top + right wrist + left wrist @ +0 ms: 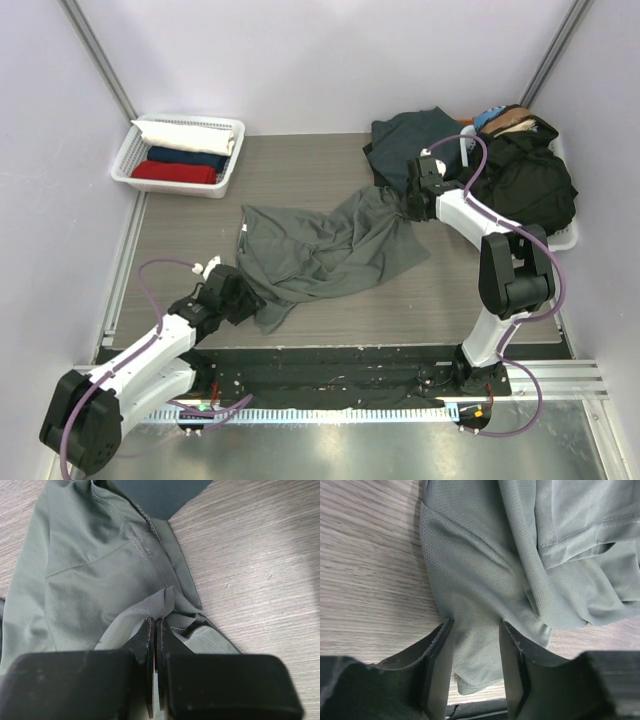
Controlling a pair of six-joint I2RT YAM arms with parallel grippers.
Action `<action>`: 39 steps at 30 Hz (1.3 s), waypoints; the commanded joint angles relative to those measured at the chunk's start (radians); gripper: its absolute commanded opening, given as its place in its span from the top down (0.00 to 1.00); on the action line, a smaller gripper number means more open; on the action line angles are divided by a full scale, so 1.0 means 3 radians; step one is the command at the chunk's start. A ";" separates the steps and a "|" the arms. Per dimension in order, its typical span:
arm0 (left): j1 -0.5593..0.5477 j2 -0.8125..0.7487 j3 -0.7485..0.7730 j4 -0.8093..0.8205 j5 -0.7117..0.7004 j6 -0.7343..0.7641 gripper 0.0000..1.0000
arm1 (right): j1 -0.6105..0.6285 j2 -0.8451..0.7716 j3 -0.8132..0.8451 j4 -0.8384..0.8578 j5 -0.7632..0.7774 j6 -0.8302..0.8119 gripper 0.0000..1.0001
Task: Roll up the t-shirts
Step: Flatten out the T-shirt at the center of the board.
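- Top view: the grey-green t-shirt [325,250] lies crumpled and skewed at mid-frame on the table [300,170], not yet flat. The left gripper [245,300] is at its lower-left corner. The right gripper [408,205] is at its upper-right end, just beside the dark teal t-shirt [410,135] and black t-shirt [530,180] heaped upper right. The basket [125,165], upper left, holds three rolled shirts [180,155].
- Left wrist view: left gripper [475,630] open, fingers [440,650] apart and straddling a flat tongue of the grey-green t-shirt [485,590] at lower centre. Nothing is pinched. Risk: a pull from the far end would drag this loose corner, and the cloth would bunch instead of spreading.
- Right wrist view: right gripper [156,620] closed on a small puckered fold of the grey-green t-shirt [85,570], near a seam. The bite looks thin, so a hard tug could slip it. The dark teal t-shirt [155,495] meets the grey-green cloth at top centre, so dragging may snag it and pull it along.
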 commanded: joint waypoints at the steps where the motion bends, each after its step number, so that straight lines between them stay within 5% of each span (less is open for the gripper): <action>1: -0.0156 0.0045 0.0163 -0.0302 -0.0524 -0.0101 0.52 | -0.0009 -0.0215 -0.0054 0.0107 -0.0003 0.0015 0.99; 26: -0.0340 -0.0170 0.0235 -0.0732 -0.0596 -0.0106 0.49 | -0.0035 -0.0241 -0.0080 0.0168 -0.0141 0.0025 0.99; 33: -0.0340 -0.0215 0.0460 -0.1069 -0.1005 0.0027 0.43 | -0.0045 -0.0256 -0.0095 0.0168 -0.0126 0.0015 0.99; 39: -0.0340 -0.0226 0.0322 -0.0809 -0.0582 -0.0014 0.48 | -0.0055 -0.0261 -0.0095 0.0173 -0.0141 0.0015 0.99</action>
